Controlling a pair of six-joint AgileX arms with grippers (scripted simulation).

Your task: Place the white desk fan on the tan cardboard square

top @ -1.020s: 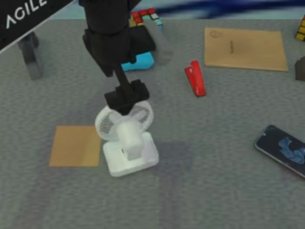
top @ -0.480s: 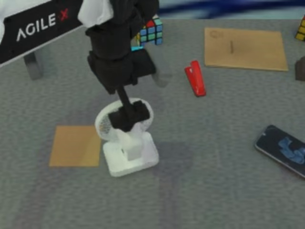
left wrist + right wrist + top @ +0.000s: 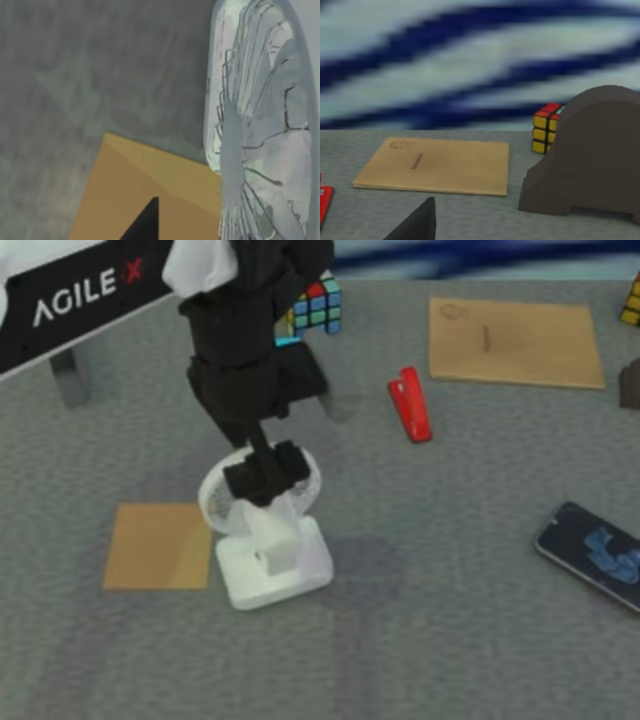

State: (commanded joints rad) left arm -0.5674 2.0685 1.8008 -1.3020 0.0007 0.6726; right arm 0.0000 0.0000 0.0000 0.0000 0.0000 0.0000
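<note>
The white desk fan (image 3: 270,560) stands upright on the grey table, left of centre, its round grille head facing the back of the table. The tan cardboard square (image 3: 158,545) lies flat just left of the fan's base, almost touching it. My left gripper (image 3: 264,472) is down over the top of the fan's head, open. In the left wrist view one dark fingertip (image 3: 147,222) hangs over the tan cardboard square (image 3: 150,185), with a gap to the white desk fan's grille (image 3: 260,125). My right arm is out of the top view; its one visible fingertip (image 3: 420,222) holds nothing.
A larger pale tan rectangle (image 3: 515,342) lies at the back right, a red stapler (image 3: 410,403) left of it. A phone (image 3: 595,555) lies at the right edge. A colour cube (image 3: 318,302) sits behind my left arm. A dark brown block (image 3: 585,160) stands by the right gripper.
My left gripper has come lower over the fan's head. The fan and the square have not moved.
</note>
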